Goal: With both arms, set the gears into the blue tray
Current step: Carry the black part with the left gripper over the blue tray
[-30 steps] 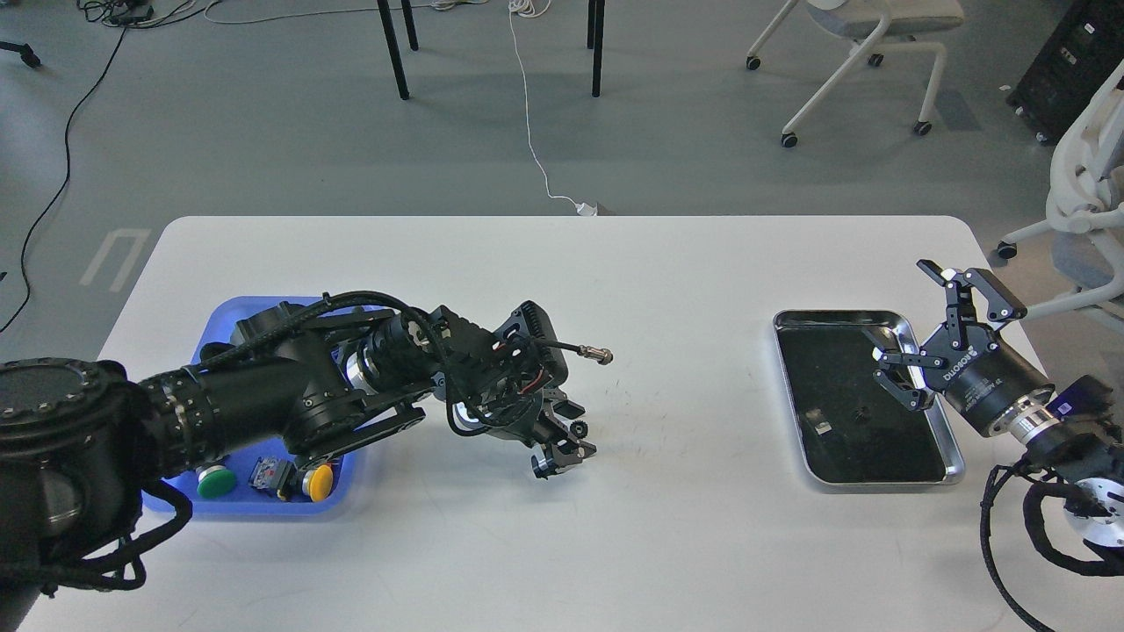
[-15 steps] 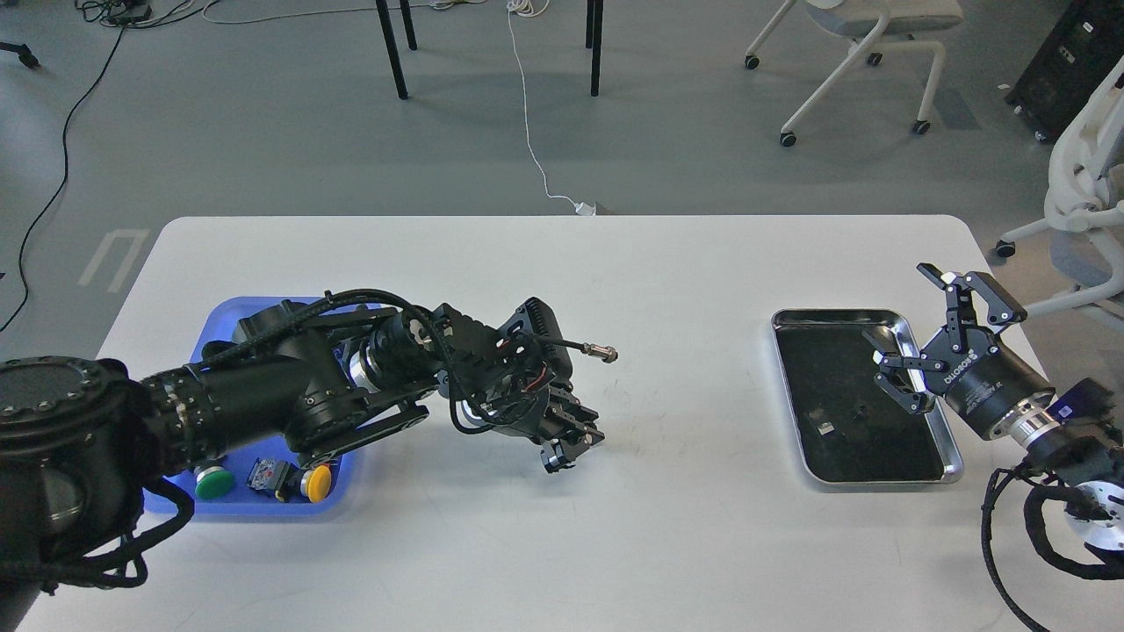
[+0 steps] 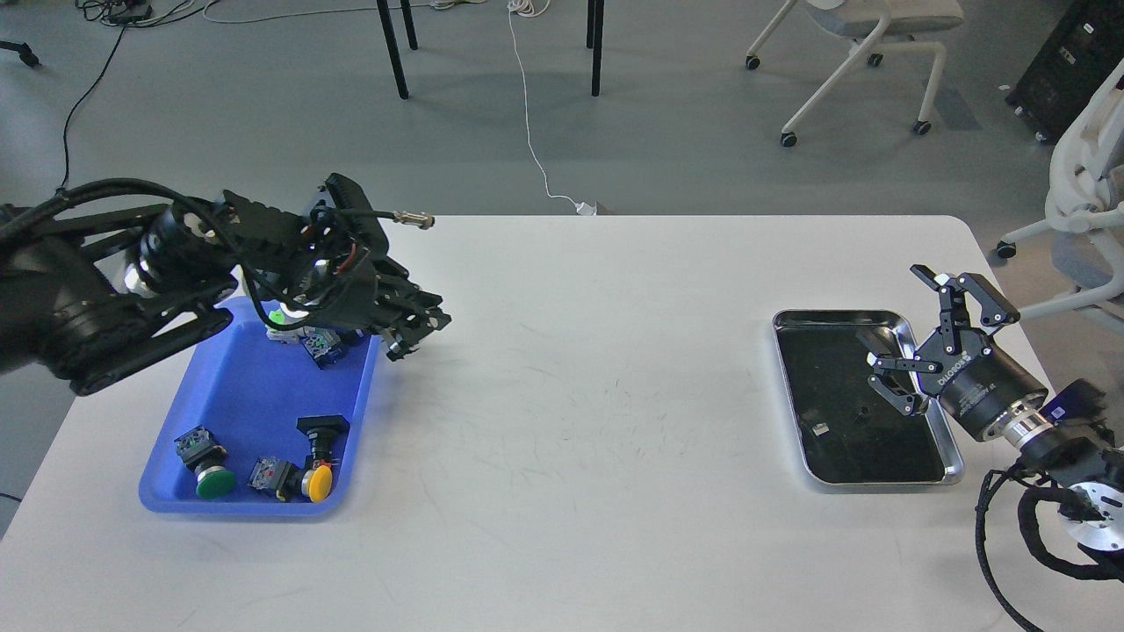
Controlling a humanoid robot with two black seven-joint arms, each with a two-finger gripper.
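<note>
The blue tray [image 3: 235,404] lies at the table's left and holds several push-button switches. My left gripper [image 3: 414,335] hangs just outside the tray's far right rim, raised off the table, with its fingers drawn together. Nothing held can be seen among the dark fingertips. A tiny dark gear [image 3: 865,410] lies on the black lining of the silver tray [image 3: 953,465] at the right. My right gripper [image 3: 891,307] is open over that tray's far right part and holds nothing.
Green-capped [image 3: 214,482] and yellow-capped [image 3: 320,482] switches sit at the blue tray's near end, with more switches [image 3: 312,342] under my left wrist. A small silver piece [image 3: 821,428] lies in the silver tray. A connector cable [image 3: 413,218] sticks out from the left wrist.
My left gripper rose from mid-table and swung left to the blue tray's far right rim. The right gripper shifted only slightly.
</note>
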